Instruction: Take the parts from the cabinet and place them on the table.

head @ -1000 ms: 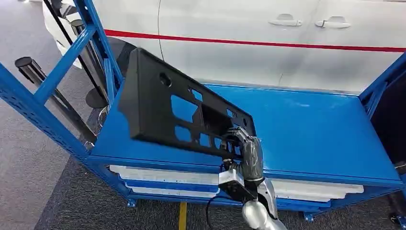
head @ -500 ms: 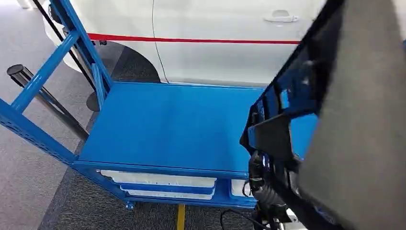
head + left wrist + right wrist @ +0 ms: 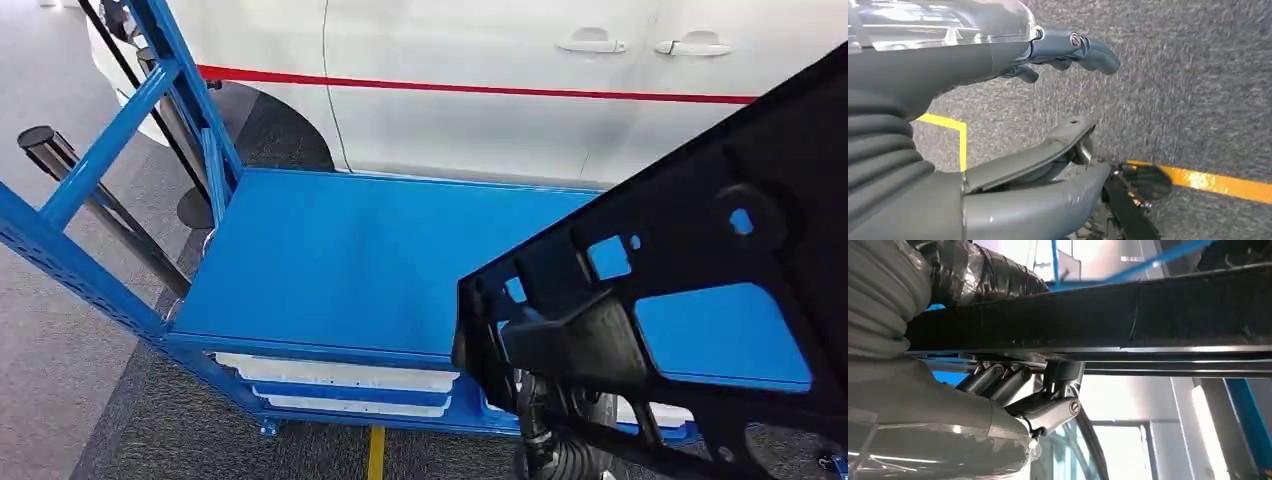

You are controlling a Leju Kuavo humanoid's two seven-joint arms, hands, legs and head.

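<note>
Your right hand (image 3: 1013, 390) clamps the lower edge of the panel (image 3: 720, 260), fingers curled against one face. The panel hangs in the air, clear of the blue shelf (image 3: 350, 260), and close to the head camera. Its long axis rises from the grip up and to the right. Your left hand (image 3: 1058, 55) hangs over the carpet (image 3: 1198, 75), fingers apart, holding nothing. The right hand carries the panel alone.

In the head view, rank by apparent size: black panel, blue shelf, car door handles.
1. Blue shelf and black panel: similar, and the panel is nearer the camera, so unranked.
2. Car door handles: smallest.
</note>
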